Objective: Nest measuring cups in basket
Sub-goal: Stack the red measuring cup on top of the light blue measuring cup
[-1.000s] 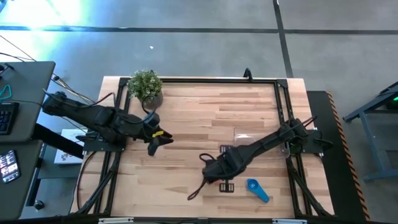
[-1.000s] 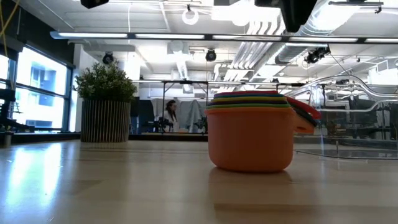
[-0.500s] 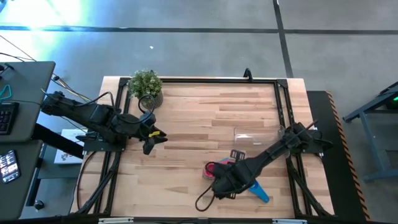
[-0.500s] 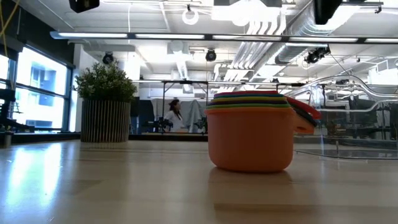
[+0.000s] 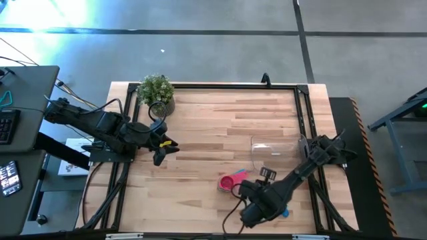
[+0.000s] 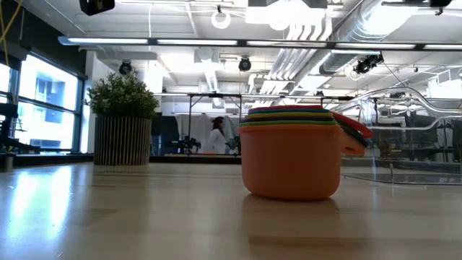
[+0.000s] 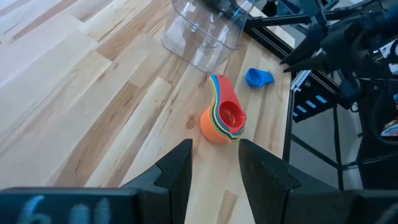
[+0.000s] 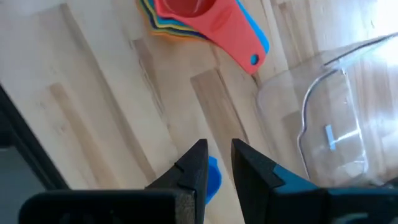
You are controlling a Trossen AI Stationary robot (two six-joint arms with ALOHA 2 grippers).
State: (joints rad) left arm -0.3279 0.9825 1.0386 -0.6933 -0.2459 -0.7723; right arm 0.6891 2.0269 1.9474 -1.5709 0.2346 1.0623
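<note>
The nested stack of plastic measuring cups (image 5: 233,182) stood on the wooden table (image 5: 200,127), near the clear plastic basket (image 5: 272,151); a lone blue cup (image 7: 257,77) lay beside them.

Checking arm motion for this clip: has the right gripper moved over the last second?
Yes. In the high view the right gripper has swung from beside the basket toward the table's near edge, uncovering the nested cups.

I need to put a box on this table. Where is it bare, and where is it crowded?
Bare: the wide wood between the plant pot and the clear tub, and the near-left stretch below the left tool. Crowded: the near-right corner, where the stacked cups, the blue cup, the tub and the right tool sit together.
</note>
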